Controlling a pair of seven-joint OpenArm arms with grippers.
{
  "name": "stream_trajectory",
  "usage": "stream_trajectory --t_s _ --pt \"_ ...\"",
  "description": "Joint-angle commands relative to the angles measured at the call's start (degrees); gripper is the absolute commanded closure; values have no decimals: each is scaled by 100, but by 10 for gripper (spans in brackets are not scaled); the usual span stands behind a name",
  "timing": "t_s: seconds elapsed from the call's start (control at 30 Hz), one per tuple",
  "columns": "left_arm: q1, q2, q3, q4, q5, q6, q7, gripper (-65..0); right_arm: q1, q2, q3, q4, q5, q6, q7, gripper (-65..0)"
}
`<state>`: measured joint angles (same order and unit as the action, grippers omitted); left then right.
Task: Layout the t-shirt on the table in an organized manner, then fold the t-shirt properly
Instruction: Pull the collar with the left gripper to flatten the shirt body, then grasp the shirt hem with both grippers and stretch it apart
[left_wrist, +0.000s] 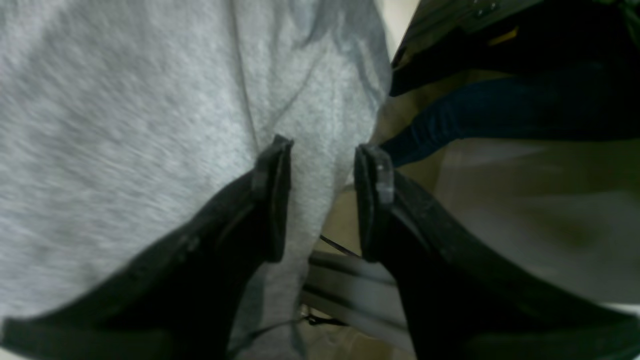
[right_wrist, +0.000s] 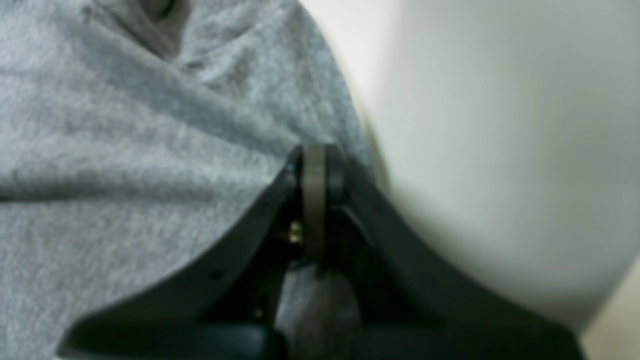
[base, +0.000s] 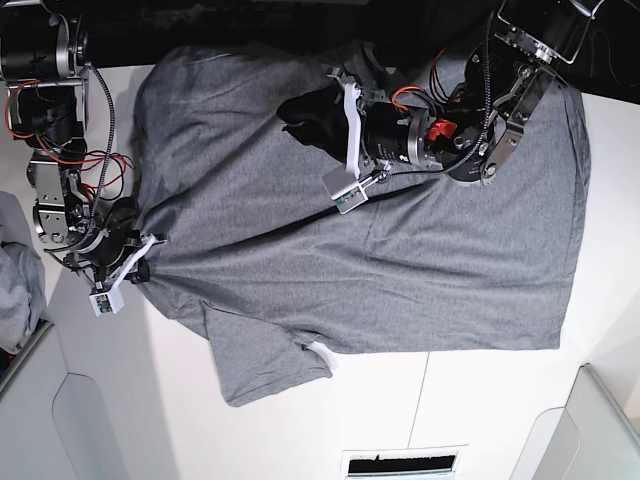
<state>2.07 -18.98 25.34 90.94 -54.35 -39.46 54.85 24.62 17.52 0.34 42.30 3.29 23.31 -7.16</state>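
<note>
A white worktop (base: 480, 400) is carrying the charcoal t-shirt (base: 400, 260); the right pincer (right_wrist: 315, 165) is clamping its edge, the left pincer (left_wrist: 322, 150) is hanging apart.

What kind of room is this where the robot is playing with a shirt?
Probably a robot lab or workshop, not a home. A t-shirt lies on a plain white table, two bare robot arms show loose red wiring, and more clothes wait at the side.

Arms black w/ silver metal brackets, red + black wires. White tags near wrists. Left gripper (left_wrist: 322, 150) fingers matte black, curved.
</note>
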Motion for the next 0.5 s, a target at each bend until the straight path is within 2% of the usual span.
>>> stream_trajectory --t_s 0.0,0.07,0.13,0.2,0.27,0.33,0.4,0.47 --pt "-114 -116 -37 122 -116 -54 -63 -239 153 138 17 55 33 -153 94 0" --pt "-129 -251 -188 125 -109 -54 -109 -239 153 210 20 55 35 -393 94 0" --pt "-125 -378 -520 118 -72 -54 -205 -239 151 284 50 55 35 -417 94 0" --pt "-129 -492 -981 114 212 -54 -535 -239 153 354 105 70 146 -387 96 0" --pt "-146 -621 -1475 48 612 -54 -973 -239 151 376 205 142 431 -326 92 0" --pt "-260 -774 -1840 -181 946 -54 -1294 -239 136 369 352 264 675 -92 83 0" --pt "-459 -929 -2011 -577 1180 -54 -1419 -239 109 341 518 455 946 101 -17 0" --pt "-697 -1067 -2022 -1078 1338 26 -1480 -238 39 317 686 748 1248 166 -363 0"
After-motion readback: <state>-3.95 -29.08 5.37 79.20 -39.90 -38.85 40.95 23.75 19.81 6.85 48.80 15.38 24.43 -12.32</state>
